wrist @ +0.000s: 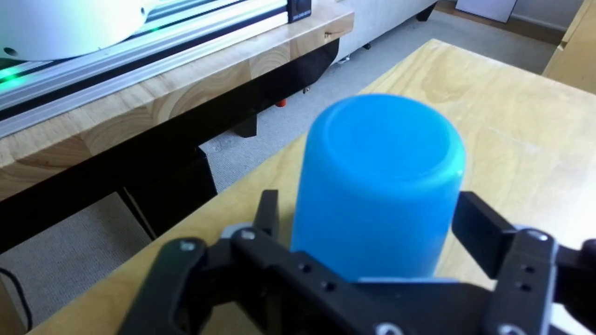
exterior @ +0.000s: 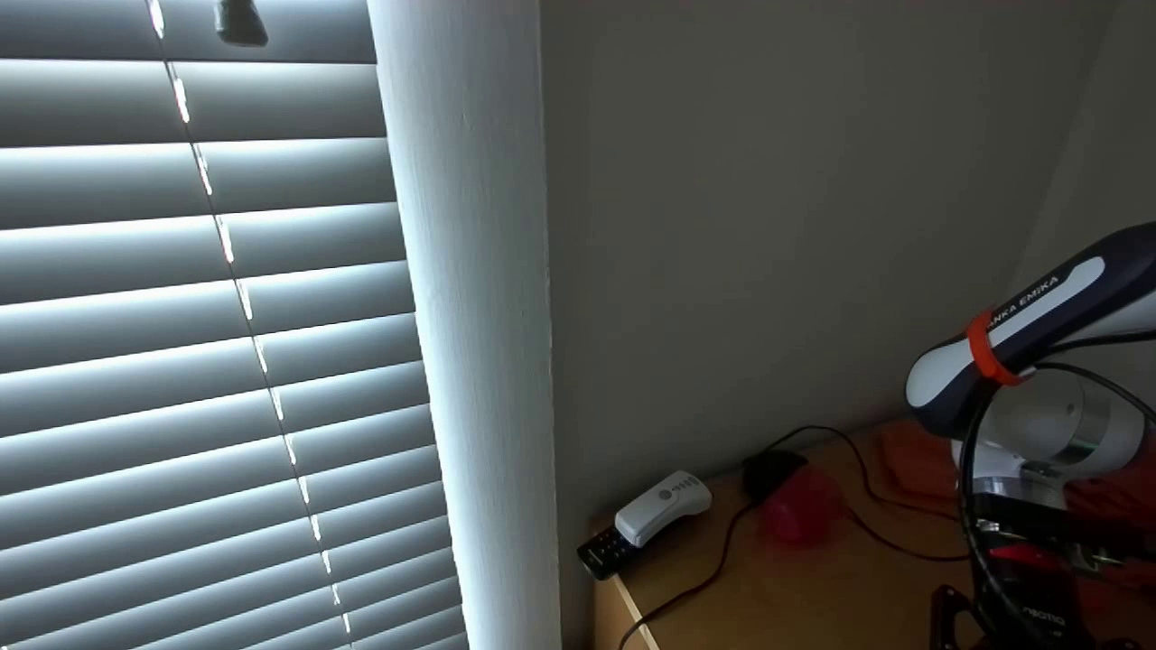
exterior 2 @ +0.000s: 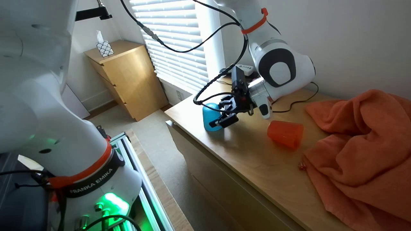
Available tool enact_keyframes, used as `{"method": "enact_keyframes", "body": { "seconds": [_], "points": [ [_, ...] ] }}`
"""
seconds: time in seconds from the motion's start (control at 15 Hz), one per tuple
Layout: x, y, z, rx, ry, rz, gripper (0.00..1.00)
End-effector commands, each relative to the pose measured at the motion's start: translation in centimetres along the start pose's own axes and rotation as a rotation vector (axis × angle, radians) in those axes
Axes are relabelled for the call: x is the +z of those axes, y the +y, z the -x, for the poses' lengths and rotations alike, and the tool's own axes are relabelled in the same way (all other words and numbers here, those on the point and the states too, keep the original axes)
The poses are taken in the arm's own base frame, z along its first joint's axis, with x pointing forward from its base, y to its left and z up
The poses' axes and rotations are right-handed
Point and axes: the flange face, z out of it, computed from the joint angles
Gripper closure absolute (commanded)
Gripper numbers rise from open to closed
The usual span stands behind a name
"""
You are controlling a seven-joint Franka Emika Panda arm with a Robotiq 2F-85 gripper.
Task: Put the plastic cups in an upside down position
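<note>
A blue plastic cup [exterior 2: 209, 117] stands upside down on the wooden cabinet top, near its front edge. In the wrist view the blue cup [wrist: 384, 139] shows its closed base upward. My gripper [wrist: 370, 202] is open around the blue cup, one finger on each side. A gap shows at the left finger; whether the right finger touches is unclear. The gripper also shows in both exterior views [exterior 2: 219, 114] [exterior: 1030, 632]. An orange-red cup [exterior 2: 285, 133] lies on its side on the cabinet top, behind the gripper's right. The blue cup is out of view in an exterior view.
A crumpled orange towel [exterior 2: 369, 144] covers the right of the cabinet top [exterior 2: 253, 160]. A white remote [exterior: 664, 507], a black remote [exterior: 607, 549] and a black cable [exterior: 722, 569] lie near the wall. A blurred red shape [exterior: 802, 506] beside them cannot be identified.
</note>
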Motion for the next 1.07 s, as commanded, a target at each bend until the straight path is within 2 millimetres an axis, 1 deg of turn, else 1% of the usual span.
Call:
{"method": "enact_keyframes", "body": {
  "seconds": [0.0, 0.33, 0.53, 0.73, 0.87, 1.0],
  "points": [
    [-0.8, 0.1, 0.8, 0.004, 0.048, -0.017, 0.0],
    [-3.2, 1.0, 4.5, 0.029, 0.239, -0.047, 0.0],
    [-5.1, 2.5, 6.9, 0.096, 0.388, -0.064, 0.0],
    [-6.4, 4.2, 9.4, 0.144, 0.541, -0.055, 0.0],
    [-7.0, 5.0, 10.8, 0.179, 0.646, -0.041, 0.0],
    [-7.5, 5.5, 11.6, 0.217, 0.751, -0.038, 0.0]
  ]
}}
